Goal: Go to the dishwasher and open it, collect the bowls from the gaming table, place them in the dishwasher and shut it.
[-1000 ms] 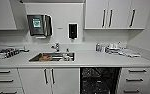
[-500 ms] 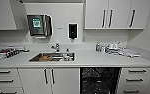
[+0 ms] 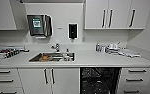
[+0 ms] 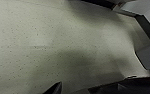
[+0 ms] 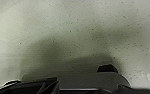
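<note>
1. Nothing has moved since the earlier frames: the head view holds the same square-on look at the kitchen wall, so the robot is standing still in front of it.
2. Dishwasher (image 3: 100, 80) sits under the surface (image 3: 91, 60), right of the sink (image 3: 52, 57), and it shows as a dark open bay with racks inside; no steel front is visible across it, so I judge the door is already down, below the frame edge.
3. White drawers (image 3: 134, 80) flank it on the right, and a double cupboard door (image 3: 49, 80) sits to its left below the sink.
4. On the surface: a cluster of small items (image 3: 111, 48) near the right back corner and a tray of things (image 3: 6, 53) at far left. No bowls are to be seen among them that I can make out.
5. Both wrist views look down at speckled pale floor (image 4: 53, 45), with dark robot parts at the edge. How far either tool is open, or whether it holds anything, I cannot tell.
6. Risk from here: if that door is lying open and low, it is out of the head camera's sight, and a turn or a roll of the base close by could clip it.
7. Second risk: the arms hang low over the floor, so a tight swing near the cabinets could brush the drawer handles.
</note>
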Controlling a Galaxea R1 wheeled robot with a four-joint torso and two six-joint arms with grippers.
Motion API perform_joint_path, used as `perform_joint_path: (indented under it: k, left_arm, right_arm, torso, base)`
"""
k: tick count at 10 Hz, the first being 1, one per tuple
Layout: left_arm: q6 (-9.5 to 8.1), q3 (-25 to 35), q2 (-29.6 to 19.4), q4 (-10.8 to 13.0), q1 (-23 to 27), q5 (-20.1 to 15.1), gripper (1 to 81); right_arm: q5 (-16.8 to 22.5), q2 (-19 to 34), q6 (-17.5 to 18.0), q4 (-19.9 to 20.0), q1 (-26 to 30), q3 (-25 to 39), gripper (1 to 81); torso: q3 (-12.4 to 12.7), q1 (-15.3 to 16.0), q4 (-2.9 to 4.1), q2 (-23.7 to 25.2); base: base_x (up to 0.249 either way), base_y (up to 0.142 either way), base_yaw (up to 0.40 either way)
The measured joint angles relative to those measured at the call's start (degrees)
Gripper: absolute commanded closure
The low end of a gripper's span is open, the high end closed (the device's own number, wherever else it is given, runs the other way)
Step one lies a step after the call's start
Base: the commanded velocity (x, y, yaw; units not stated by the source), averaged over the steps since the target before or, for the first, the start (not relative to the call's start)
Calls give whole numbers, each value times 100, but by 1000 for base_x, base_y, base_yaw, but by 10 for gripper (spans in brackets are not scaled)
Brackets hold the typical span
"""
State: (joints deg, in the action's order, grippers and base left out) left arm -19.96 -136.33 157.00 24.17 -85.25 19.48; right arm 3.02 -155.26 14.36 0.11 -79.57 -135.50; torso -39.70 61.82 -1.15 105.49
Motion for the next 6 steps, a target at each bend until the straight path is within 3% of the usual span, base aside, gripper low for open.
perform_joint_path:
  k: [3,6]
  left_arm:
    - [-262,-564,413,-1,-163,-44,10]
    - [-411,-1042,802,-1,-166,-449,10]
  right_arm:
    - [-267,-402,-98,-280,-378,-282,10]
    - [-393,-699,-128,-560,-485,-571,10]
  torso:
    - [2,0,0,0]
    - [5,0,0,0]
  base:
    - [0,0,0]
    - [0,0,0]
